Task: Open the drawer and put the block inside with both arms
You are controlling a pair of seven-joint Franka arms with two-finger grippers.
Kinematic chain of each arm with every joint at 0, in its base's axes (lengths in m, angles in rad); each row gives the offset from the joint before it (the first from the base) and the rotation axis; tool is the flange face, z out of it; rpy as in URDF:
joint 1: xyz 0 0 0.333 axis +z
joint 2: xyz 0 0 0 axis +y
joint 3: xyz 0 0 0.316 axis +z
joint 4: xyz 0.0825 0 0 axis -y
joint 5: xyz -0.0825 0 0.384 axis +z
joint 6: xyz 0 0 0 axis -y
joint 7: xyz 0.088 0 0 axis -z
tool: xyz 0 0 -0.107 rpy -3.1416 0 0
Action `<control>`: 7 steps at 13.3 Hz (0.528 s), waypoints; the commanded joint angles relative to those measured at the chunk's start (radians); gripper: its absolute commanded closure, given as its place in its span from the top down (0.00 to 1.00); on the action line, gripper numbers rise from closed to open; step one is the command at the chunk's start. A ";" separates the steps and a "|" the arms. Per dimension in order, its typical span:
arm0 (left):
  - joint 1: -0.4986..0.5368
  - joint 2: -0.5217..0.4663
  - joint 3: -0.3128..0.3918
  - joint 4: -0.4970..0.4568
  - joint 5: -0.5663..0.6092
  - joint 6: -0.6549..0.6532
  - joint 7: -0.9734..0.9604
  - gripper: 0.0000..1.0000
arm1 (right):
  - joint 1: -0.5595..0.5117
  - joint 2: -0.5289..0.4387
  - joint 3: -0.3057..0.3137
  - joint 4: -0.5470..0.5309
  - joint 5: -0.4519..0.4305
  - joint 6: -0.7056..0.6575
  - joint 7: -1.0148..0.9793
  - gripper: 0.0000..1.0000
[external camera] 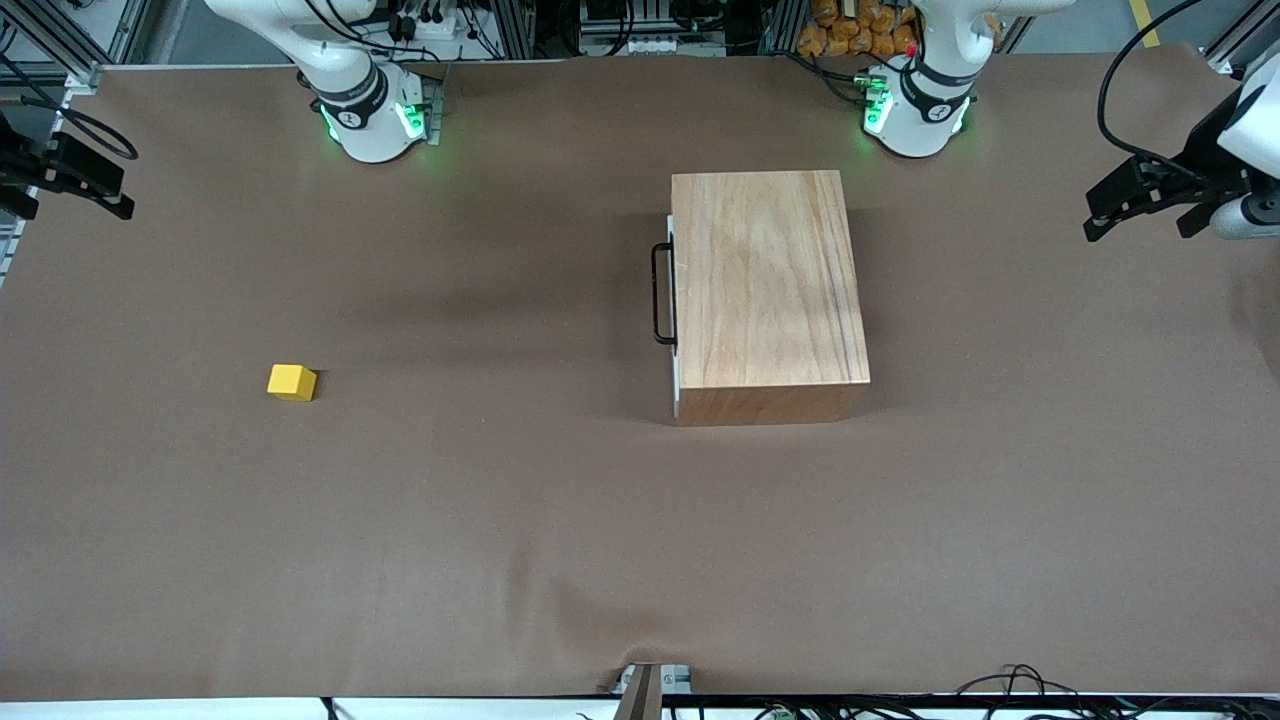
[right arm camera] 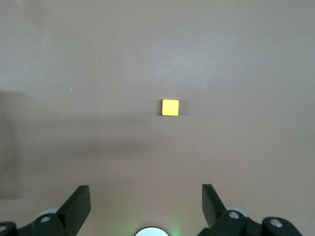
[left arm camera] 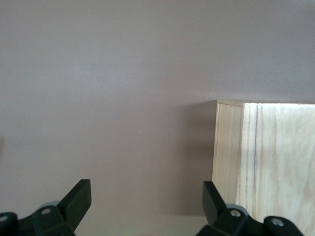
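The wooden cabinet (external camera: pixel 765 285) stands mid-table in front of the left arm's base. Its drawer (external camera: pixel 672 305) is shut, with the white front and the black handle (external camera: pixel 662 295) facing the right arm's end. A small yellow block (external camera: pixel 291 382) lies on the table toward the right arm's end, nearer the front camera than the cabinet. My left gripper (external camera: pixel 1140 210) hangs open over the left arm's end of the table; in its wrist view the gripper (left arm camera: pixel 146 189) is empty, with a cabinet corner (left arm camera: pixel 266 157) below. My right gripper (external camera: pixel 75 190) hangs open over the right arm's end, and the right wrist view looks past the empty gripper (right arm camera: pixel 146 192) down on the block (right arm camera: pixel 170 107).
A brown cover (external camera: pixel 500 500) spans the whole table. The two green-lit bases (external camera: pixel 375 115) (external camera: pixel 915 110) stand along the edge farthest from the front camera. A metal bracket (external camera: pixel 645 685) and loose cables (external camera: pixel 1020 685) sit at the nearest edge.
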 commanded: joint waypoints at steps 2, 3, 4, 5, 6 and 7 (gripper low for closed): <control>-0.009 0.016 0.000 0.038 0.025 -0.027 -0.011 1.00 | -0.016 0.012 0.015 0.025 -0.016 -0.015 -0.013 1.00; -0.009 0.022 0.000 0.043 0.023 -0.027 -0.014 1.00 | -0.016 0.012 0.015 0.025 -0.015 -0.015 -0.012 1.00; -0.009 0.030 0.000 0.057 0.023 -0.027 -0.014 1.00 | -0.017 0.012 0.015 0.025 -0.013 -0.015 -0.012 1.00; -0.007 0.031 0.002 0.064 0.023 -0.027 -0.014 1.00 | -0.019 0.012 0.015 0.024 -0.013 -0.015 -0.012 1.00; -0.003 0.038 0.002 0.065 0.008 -0.027 -0.014 1.00 | -0.022 0.012 0.015 0.022 -0.013 -0.016 -0.012 1.00; -0.001 0.048 0.000 0.065 0.006 -0.027 -0.011 1.00 | -0.022 0.012 0.015 0.022 -0.013 -0.016 -0.012 1.00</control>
